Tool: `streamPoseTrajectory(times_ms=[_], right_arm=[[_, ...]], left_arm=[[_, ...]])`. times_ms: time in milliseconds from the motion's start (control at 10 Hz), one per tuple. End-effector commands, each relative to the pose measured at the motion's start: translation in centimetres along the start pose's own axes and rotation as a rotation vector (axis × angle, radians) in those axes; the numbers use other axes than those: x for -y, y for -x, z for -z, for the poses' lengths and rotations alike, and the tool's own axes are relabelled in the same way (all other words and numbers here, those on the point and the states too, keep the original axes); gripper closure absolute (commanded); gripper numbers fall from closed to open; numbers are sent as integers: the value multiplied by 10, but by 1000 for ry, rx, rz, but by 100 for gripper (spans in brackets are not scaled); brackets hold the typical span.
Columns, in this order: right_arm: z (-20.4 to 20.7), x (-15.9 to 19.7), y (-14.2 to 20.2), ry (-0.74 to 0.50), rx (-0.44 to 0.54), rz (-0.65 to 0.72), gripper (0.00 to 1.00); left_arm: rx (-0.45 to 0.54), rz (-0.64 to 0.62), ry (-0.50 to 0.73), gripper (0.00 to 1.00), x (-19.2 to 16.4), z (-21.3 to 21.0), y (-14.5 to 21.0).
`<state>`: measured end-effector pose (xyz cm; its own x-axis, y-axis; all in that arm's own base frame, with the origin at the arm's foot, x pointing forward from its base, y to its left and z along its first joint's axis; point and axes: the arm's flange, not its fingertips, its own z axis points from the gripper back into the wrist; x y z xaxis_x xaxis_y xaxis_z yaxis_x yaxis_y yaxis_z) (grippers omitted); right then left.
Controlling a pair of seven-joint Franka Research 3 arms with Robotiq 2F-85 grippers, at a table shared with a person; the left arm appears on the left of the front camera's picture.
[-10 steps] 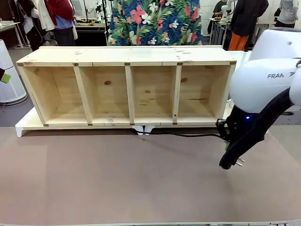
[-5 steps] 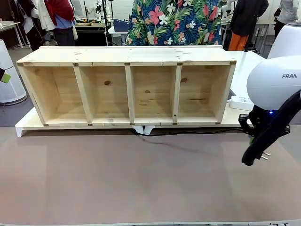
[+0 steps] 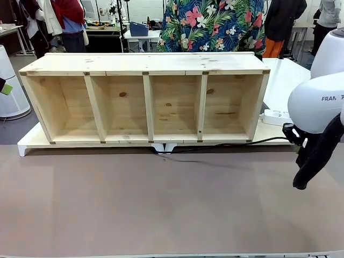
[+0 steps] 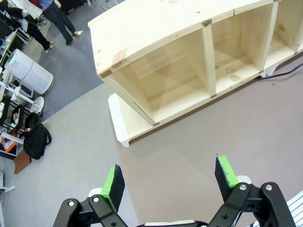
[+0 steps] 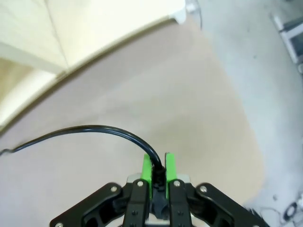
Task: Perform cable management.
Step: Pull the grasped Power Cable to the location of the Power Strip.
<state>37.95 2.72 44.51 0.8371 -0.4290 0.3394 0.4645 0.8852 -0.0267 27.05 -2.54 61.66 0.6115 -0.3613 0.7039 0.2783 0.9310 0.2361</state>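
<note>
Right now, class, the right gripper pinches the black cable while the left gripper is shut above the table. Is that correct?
Not quite. The left gripper is open, not shut: the left wrist view shows its jaws standing wide apart above the table, holding nothing. The rest holds: the right gripper pinches the black cable.

White arm, black grippers.
Right of the wooden shelf [image 3: 145,64], your right arm [image 3: 317,102] shows a white rounded shell with grey "FRAN" lettering; the left gripper [image 4: 170,176] and right gripper [image 5: 158,168] have black linkages, silver screws and bright green pads [image 4: 113,182].
</note>
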Motion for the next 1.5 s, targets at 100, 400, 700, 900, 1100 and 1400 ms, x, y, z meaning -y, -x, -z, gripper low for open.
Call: streamPoseTrajectory(times_ms=[100,400,700,900,1100,1400], right_arm=[[54,35,22,-44,138,1,86],[39,30,-10,-40,176,7,86],[17,20,-31,-48,245,5,86],[-2,8,-48,-77,297,7,86],[-13,-6,-62,-86,340,7,86],[-20,-25,-87,-89,373,18,86]], left_arm=[[6,1,-11,0,0,1,-2],[6,1,-11,0,0,1,-2],[6,1,-11,0,0,1,-2],[6,1,-11,0,0,1,-2],[6,1,-11,0,0,1,-2],[6,1,-11,0,0,1,-2]])
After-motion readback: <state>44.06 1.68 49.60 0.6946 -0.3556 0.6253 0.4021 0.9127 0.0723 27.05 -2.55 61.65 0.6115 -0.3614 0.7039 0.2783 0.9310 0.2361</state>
